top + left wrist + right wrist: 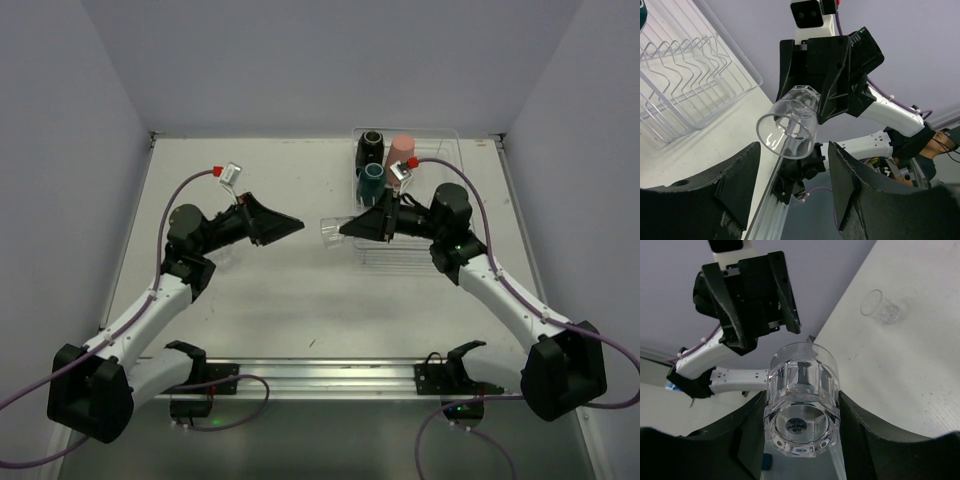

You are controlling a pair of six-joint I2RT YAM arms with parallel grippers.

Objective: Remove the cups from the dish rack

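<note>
You see the dish rack [452, 160] at two o'clock on the worktop [300, 320], with the black cup [372, 146], salmon-pink tumbler [402, 150] and teal cup [372, 180] at its far-left end. Mid-worktop, your right gripper [345, 230] grips a clear cup [329, 232]; the left gripper [298, 225] faces it from nine o'clock.

There are five cups, namely one black cup [372, 146], one dark teal cup [372, 178], one salmon-pink tumbler [401, 150], one clear cup [801, 405] and a second clear cup [881, 306], plus one dish rack [447, 150].

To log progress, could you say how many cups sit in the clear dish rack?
3: black cup far-left in the rack, salmon-pink tumbler beside it, dark teal cup just nearer; the right arm may hide others.
</note>
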